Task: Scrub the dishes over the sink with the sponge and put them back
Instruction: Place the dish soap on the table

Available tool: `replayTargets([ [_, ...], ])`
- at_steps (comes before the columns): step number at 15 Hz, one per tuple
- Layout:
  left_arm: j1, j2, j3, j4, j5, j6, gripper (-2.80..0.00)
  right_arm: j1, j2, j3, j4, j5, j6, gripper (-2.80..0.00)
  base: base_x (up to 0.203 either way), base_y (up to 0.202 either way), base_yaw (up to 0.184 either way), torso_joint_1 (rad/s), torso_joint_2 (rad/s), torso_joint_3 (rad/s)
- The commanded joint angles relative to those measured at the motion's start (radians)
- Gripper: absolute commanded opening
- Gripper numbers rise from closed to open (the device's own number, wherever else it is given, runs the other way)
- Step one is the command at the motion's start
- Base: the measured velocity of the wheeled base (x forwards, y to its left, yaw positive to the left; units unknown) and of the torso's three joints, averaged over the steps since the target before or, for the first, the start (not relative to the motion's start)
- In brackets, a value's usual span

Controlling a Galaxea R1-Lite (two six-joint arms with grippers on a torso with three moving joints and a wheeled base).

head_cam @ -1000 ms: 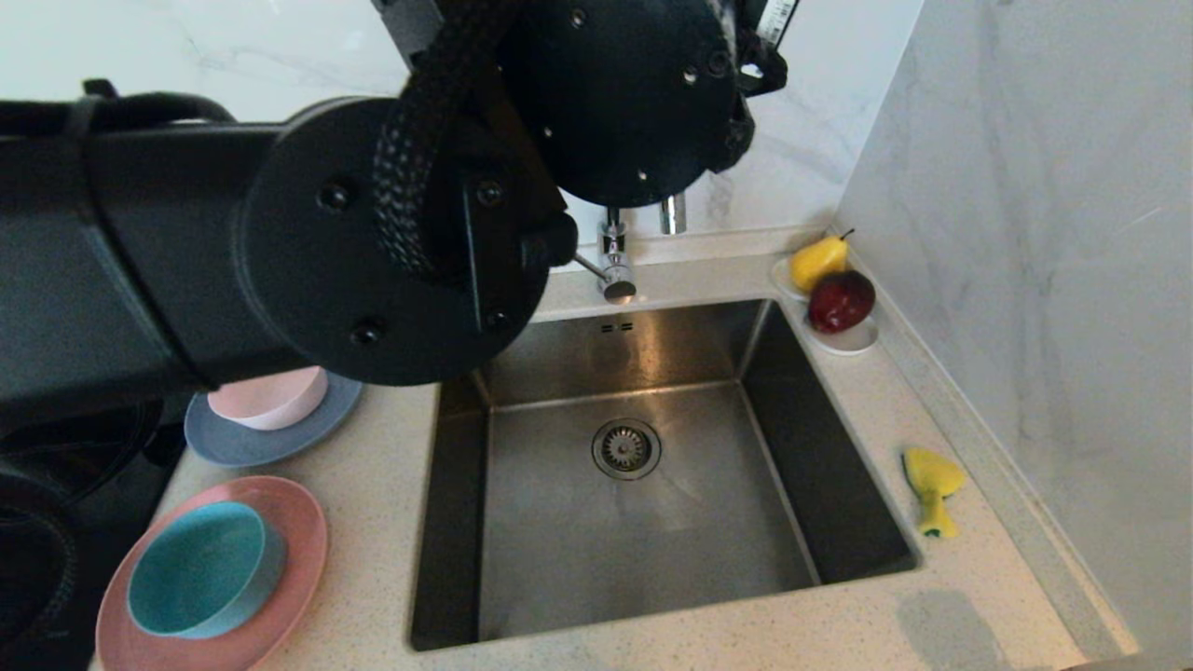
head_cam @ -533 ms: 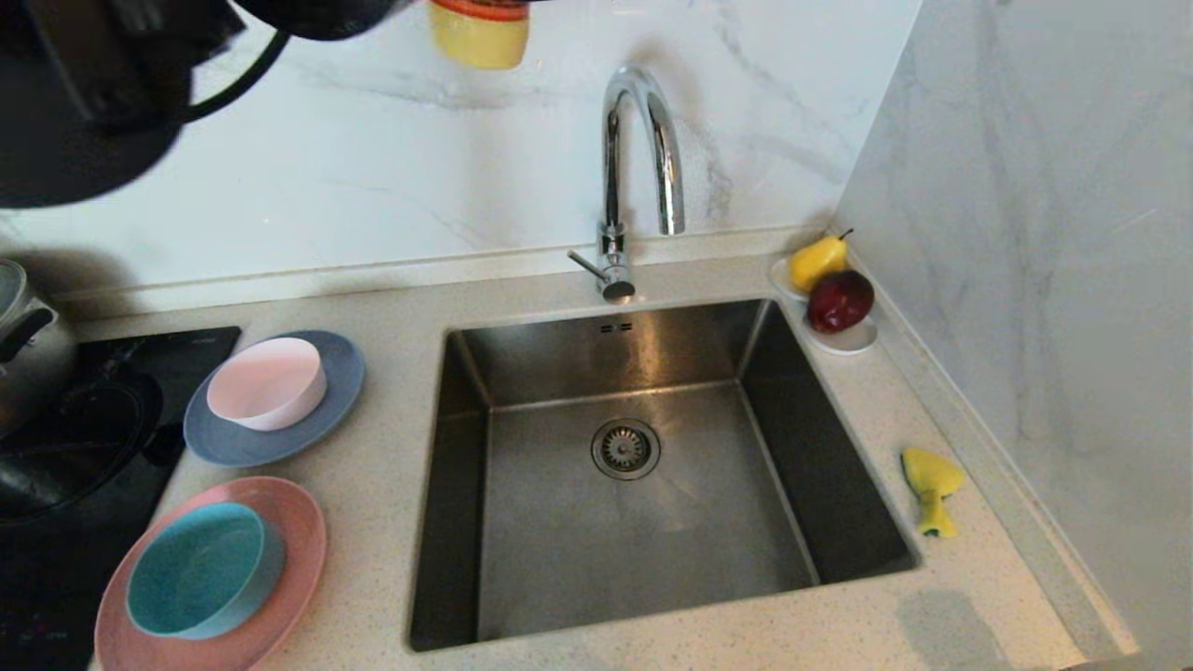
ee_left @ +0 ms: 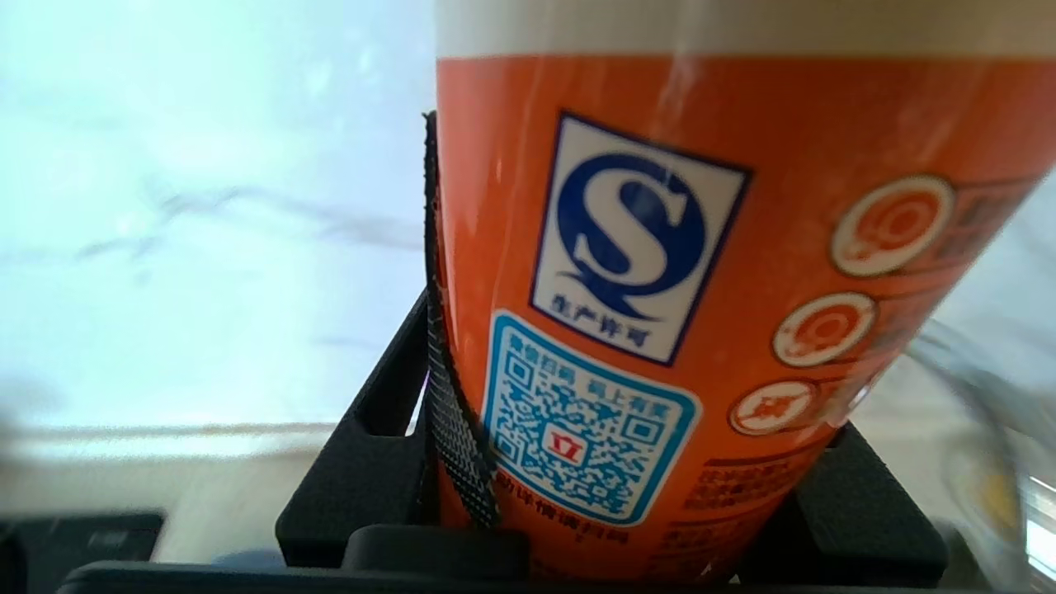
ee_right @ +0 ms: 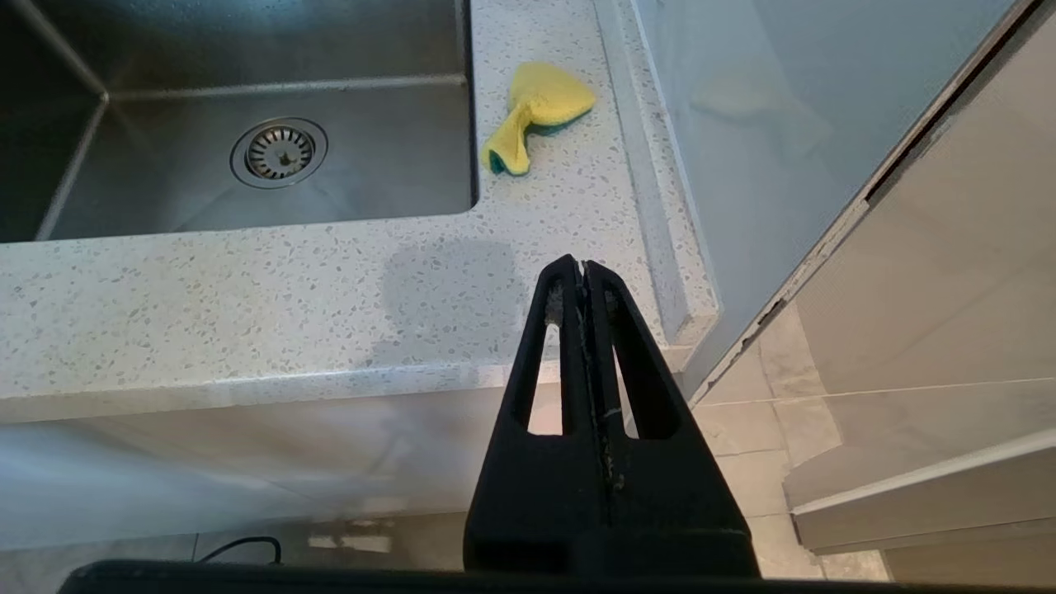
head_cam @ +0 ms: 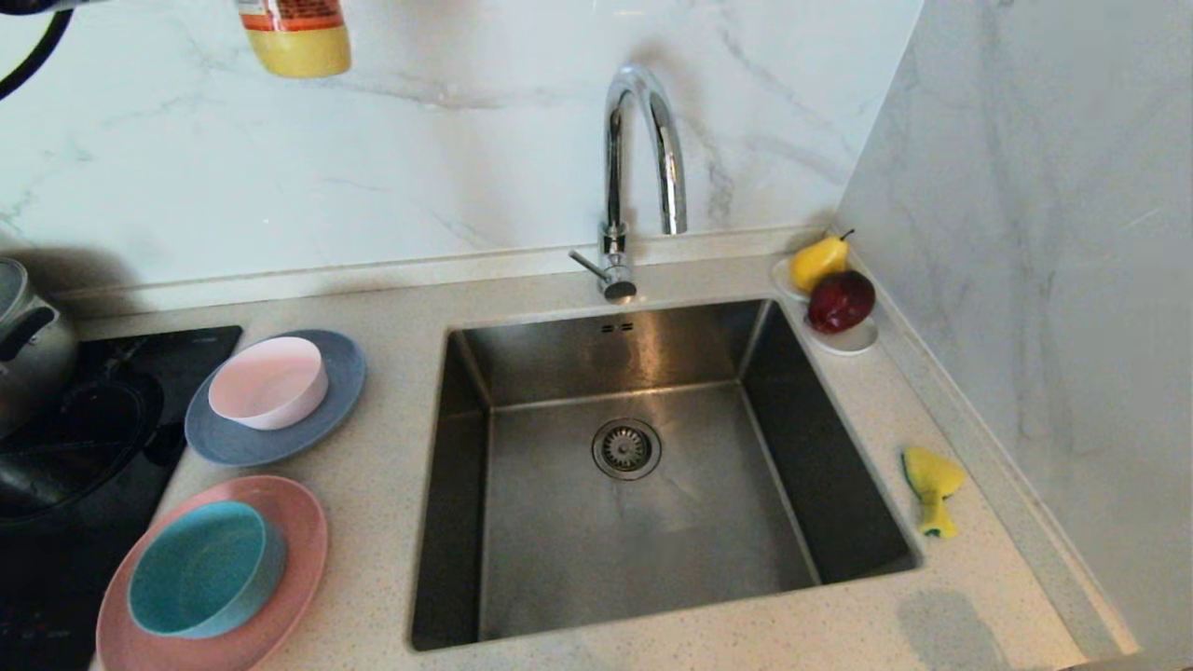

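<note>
At the left of the counter, the pale pink bowl [head_cam: 268, 382] sits on the grey-blue plate [head_cam: 244, 447], and the teal bowl [head_cam: 200, 568] on the salmon-pink plate [head_cam: 300, 540]. The yellow sponge [head_cam: 932, 489] [ee_right: 532, 115] lies twisted on the counter right of the sink [head_cam: 559, 559]. My left gripper [ee_left: 635, 462] is shut on an orange bottle [ee_left: 660, 247]; its yellow cap end [head_cam: 296, 42] hangs at the top left of the head view, high above the counter. My right gripper [ee_right: 583, 268] is shut and empty, parked above the counter's front edge.
The chrome tap [head_cam: 643, 140] curves over the back of the sink. A steel pot [head_cam: 23, 345] stands on the black cooktop [head_cam: 112, 438] at far left. A white dish [head_cam: 843, 340] with a pear and a red apple sits in the back right corner by the side wall.
The left arm, which blocked most of the head view, has swung up and to the left out of it. The bottle it holds has shifted left along the top.
</note>
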Motion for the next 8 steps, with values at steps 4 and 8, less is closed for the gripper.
replayTargets([
  [4,0.181,-0.045,0.153,-0.015,-0.094,-0.120,-2.80,0.000,0.000,0.000,0.000,0.000,0.000,-2.80,0.000,0.000,0.000,0.000,0.00,0.000],
  [8,0.278,-0.043,0.312,-0.156,-0.130,-0.177,-2.80,0.000,0.000,0.000,0.000,0.000,0.000,-2.80,0.000,0.000,0.000,0.000,0.00,0.000],
])
